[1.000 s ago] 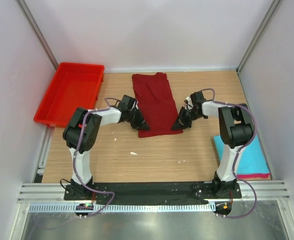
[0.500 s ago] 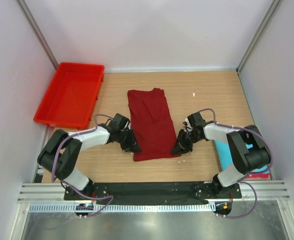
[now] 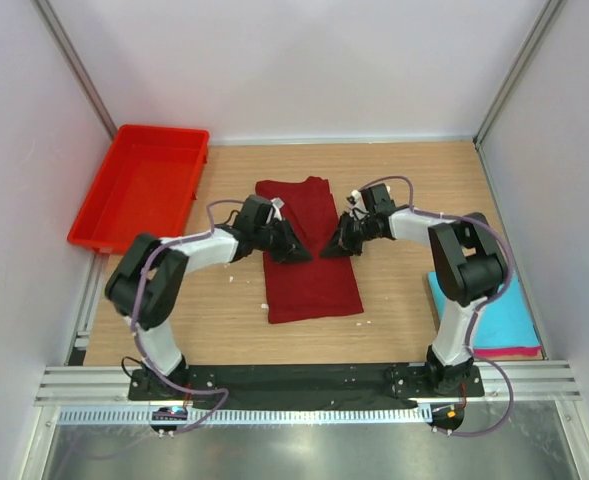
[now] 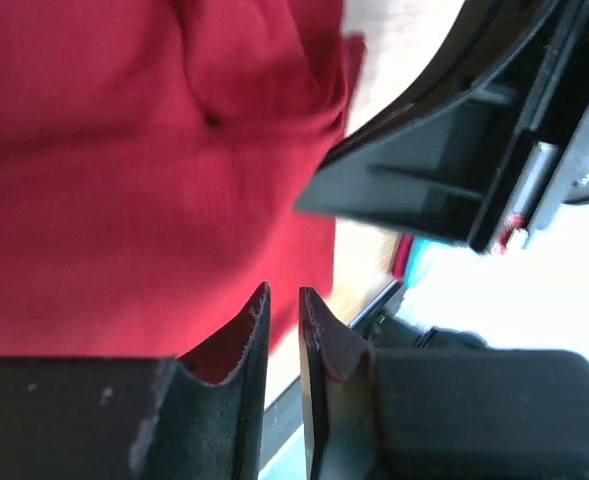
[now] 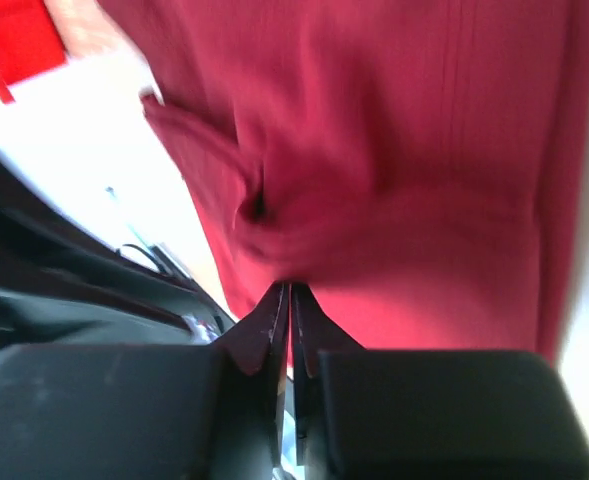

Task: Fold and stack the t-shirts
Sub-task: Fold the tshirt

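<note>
The dark maroon t-shirt (image 3: 309, 255) lies flat and lengthwise in the middle of the table. My left gripper (image 3: 296, 251) is over its left half. Its jaws stand almost together with a thin slit, and nothing shows between them (image 4: 284, 300). My right gripper (image 3: 331, 248) is over the shirt's right half. It is shut, with its tips against the maroon cloth (image 5: 289, 290), and no cloth shows between the fingers. The turquoise t-shirt (image 3: 502, 310) lies folded at the right edge on top of the pink t-shirt (image 3: 514, 352).
A bright red plastic tray (image 3: 139, 190) stands tilted at the far left, partly over the table's edge. White walls and metal frame posts close in the table on three sides. A black rail (image 3: 304, 378) runs along the near edge.
Both grippers dragged the maroon shirt toward the near edge by its near corners. They have since left the corners and moved back to the shirt's middle. The shirt lies where they left it.
</note>
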`<state>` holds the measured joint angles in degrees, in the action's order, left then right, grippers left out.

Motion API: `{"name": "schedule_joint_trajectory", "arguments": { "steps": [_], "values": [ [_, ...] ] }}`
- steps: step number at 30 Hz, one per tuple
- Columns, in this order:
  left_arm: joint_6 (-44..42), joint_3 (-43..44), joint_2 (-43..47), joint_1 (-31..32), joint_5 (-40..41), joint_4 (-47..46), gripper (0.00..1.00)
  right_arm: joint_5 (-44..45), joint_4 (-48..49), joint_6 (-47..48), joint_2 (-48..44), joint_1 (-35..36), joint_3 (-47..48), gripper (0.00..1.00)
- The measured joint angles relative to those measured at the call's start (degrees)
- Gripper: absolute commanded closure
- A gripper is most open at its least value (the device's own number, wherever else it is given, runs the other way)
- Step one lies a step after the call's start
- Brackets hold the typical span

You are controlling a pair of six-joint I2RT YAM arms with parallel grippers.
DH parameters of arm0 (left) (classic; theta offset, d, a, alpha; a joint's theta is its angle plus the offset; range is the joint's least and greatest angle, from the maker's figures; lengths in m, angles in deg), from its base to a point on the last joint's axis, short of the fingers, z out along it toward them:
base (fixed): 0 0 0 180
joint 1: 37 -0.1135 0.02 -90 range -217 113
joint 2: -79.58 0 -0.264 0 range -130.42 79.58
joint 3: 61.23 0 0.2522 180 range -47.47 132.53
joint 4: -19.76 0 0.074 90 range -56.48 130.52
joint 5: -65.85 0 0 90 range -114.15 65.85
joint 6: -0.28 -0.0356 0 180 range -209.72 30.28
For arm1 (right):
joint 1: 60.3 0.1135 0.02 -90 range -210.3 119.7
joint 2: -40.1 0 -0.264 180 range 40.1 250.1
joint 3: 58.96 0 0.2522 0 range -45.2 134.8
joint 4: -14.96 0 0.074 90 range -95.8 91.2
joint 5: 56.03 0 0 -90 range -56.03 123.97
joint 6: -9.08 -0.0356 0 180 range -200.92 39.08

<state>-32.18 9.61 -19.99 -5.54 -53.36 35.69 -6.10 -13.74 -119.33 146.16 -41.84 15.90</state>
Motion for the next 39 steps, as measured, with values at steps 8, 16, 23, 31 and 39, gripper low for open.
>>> {"name": "schedule_joint_trajectory", "arguments": {
  "steps": [8,16,23,31,39],
  "values": [
    [7.9,-1.9,-13.6,-0.7,-3.0,-17.1,0.87,-8.5,10.6,-5.8,13.1,-1.7,2.9,0.97],
    [-0.7,2.9,-12.4,-1.5,1.8,-6.9,0.81,-9.4,7.9,-3.8,13.4,-6.1,4.3,0.96],
    [-6.3,4.6,-5.7,-1.8,4.6,3.6,0.76,-7.8,1.0,-0.9,10.3,-6.1,6.9,0.95],
    [-7.2,4.2,-4.3,-3.5,4.4,3.2,0.80,-8.3,4.5,-4.2,8.2,-4.1,8.2,0.94],
    [-7.1,2.6,-10.4,-8.5,1.5,-0.3,0.82,-6.9,6.2,-3.5,14.7,-5.6,9.1,0.94]
  ]
}}
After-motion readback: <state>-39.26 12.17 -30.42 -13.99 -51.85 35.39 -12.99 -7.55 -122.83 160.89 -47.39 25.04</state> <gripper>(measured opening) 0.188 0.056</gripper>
